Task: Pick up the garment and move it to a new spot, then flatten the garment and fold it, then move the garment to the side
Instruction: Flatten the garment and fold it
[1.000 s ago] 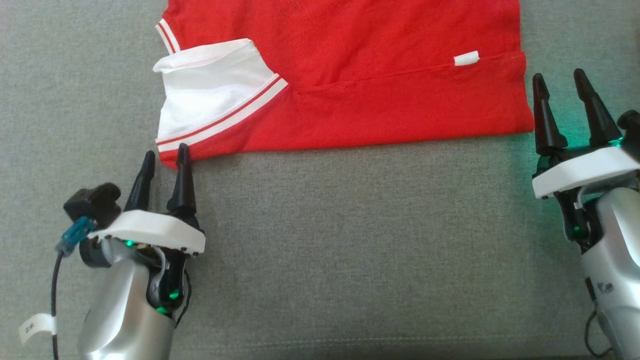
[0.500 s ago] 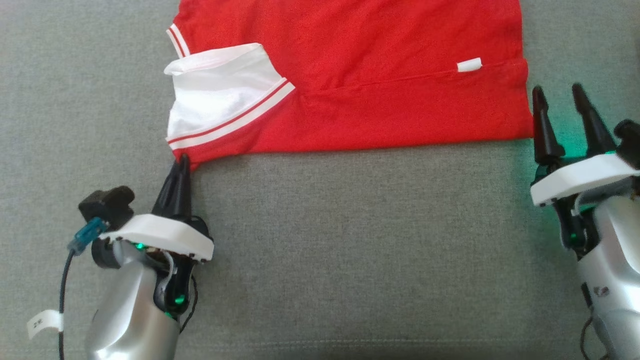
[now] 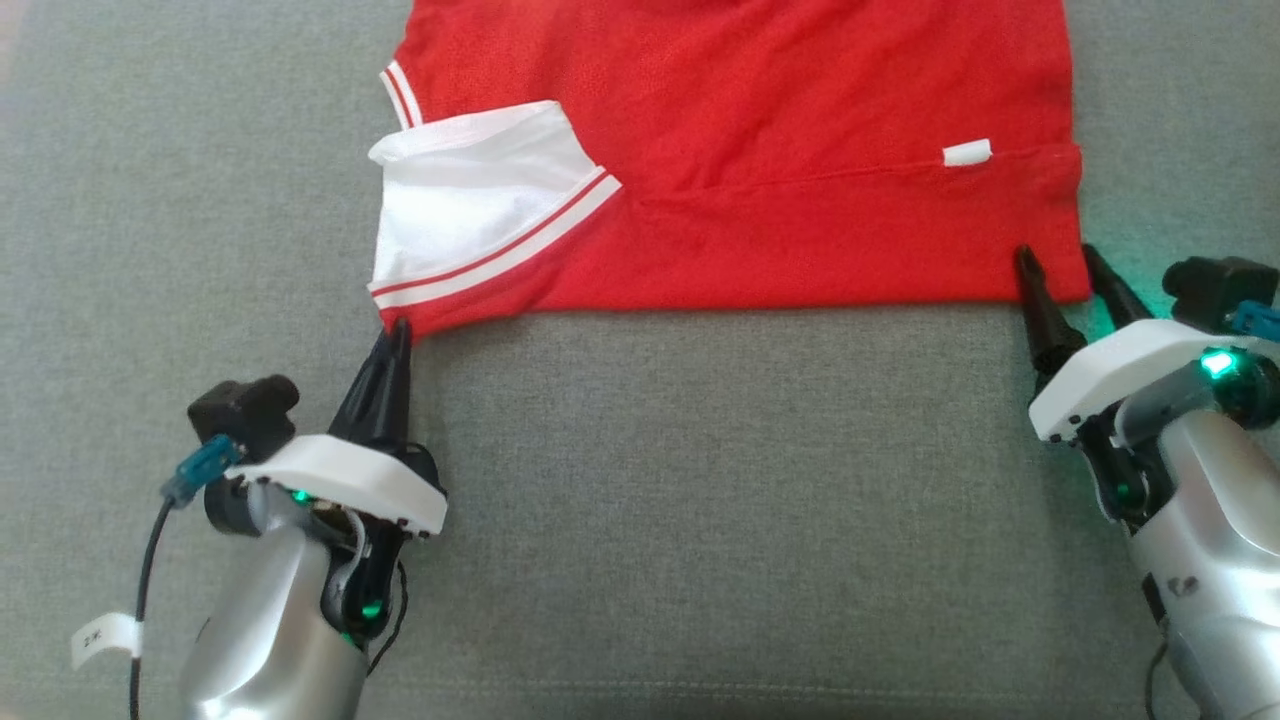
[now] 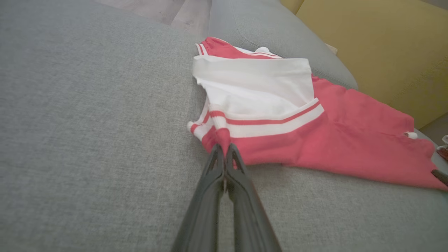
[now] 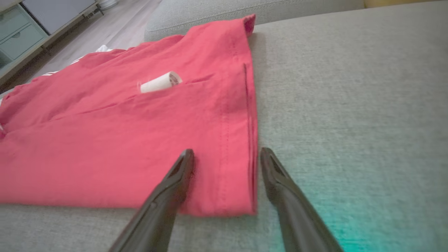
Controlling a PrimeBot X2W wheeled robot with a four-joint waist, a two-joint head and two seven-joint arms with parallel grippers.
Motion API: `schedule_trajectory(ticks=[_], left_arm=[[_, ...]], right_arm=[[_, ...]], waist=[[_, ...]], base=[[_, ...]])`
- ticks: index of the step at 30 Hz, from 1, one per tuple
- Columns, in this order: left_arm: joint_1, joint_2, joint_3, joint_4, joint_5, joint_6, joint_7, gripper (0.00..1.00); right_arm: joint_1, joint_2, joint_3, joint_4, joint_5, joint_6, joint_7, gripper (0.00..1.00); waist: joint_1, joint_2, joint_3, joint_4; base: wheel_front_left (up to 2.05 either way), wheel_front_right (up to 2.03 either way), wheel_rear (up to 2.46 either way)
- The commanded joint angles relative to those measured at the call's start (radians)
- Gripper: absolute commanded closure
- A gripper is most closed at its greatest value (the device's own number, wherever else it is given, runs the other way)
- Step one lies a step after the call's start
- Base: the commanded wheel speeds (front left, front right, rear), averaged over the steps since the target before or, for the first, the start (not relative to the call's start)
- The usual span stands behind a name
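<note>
Right now the left gripper point(image 3: 397, 335) is pinching a red fabric garment point(image 3: 800, 200) with white, red-striped trim. Its two long dark fingers point(image 4: 208, 196) are pressing flat against each other, and the near left corner of the cloth is sitting caught between their tips.

The garment is lying folded and flat on a grey woven sofa cushion point(image 3: 700, 500). It is stretching away beyond both pairs of fingertips and spanning the whole stretch between them. Just past the left fingertips, a white panel point(image 3: 470, 210) edged with a red stripe is lying turned over the red cloth. Further off behind it, in the left wrist view, a yellow cushion point(image 4: 378, 45) is standing.

The right gripper point(image 3: 1058, 262) is gripping nothing: its fingers point(image 5: 166, 196) are standing wide apart and straddling the near right corner of the garment. In the right wrist view one finger is reaching over the red cloth, while the other is pointing over the grey cushion just beside the hemmed side edge. Whether either tip is touching the fabric I cannot tell. Beyond these fingers, a small white label point(image 5: 160, 82) is sticking out along a fold line in the red cloth.
</note>
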Motion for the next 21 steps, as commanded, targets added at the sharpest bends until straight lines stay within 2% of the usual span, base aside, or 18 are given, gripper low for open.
schedule_trajectory(ticks=[1, 2, 5, 13, 17, 21], left_arm=[[-0.029, 0.038, 0.015, -0.027, -0.009, -0.006, -0.009, 1.0], [-0.029, 0.045, 0.002, -0.031, -0.013, -0.006, -0.009, 1.0], [-0.016, 0.082, -0.053, -0.055, -0.032, -0.006, -0.004, 1.0], [0.05, 0.221, -0.167, -0.153, -0.109, -0.006, 0.02, 1.0], [0.1, 0.279, -0.199, -0.215, -0.144, -0.006, 0.054, 1.0], [0.172, 0.314, -0.204, -0.28, -0.169, -0.002, 0.085, 1.0]], right_arm=[[0.004, -0.016, 0.023, -0.019, 0.012, 0.007, 0.008, 0.62], [0.008, -0.021, 0.026, -0.023, 0.019, 0.007, 0.009, 1.0], [0.029, -0.044, 0.028, -0.041, 0.037, 0.007, 0.007, 1.0], [0.11, -0.106, 0.042, -0.12, 0.093, 0.007, 0.041, 1.0], [0.159, -0.138, 0.05, -0.162, 0.12, 0.007, 0.065, 1.0], [0.214, -0.166, 0.054, -0.209, 0.143, 0.007, 0.083, 1.0]], waist=[[0.0, 0.0, -0.004, 0.004], [0.0, 0.0, -0.007, 0.005], [0.0, 0.0, -0.024, 0.008], [0.0, 0.0, -0.078, -0.007], [0.0, 0.0, -0.101, -0.015], [0.0, 0.0, -0.121, -0.02]], base=[[0.0, 0.0, 0.0], [0.0, 0.0, 0.0], [0.0, 0.0, 0.0], [0.0, 0.0, 0.0], [0.0, 0.0, 0.0], [0.0, 0.0, 0.0]])
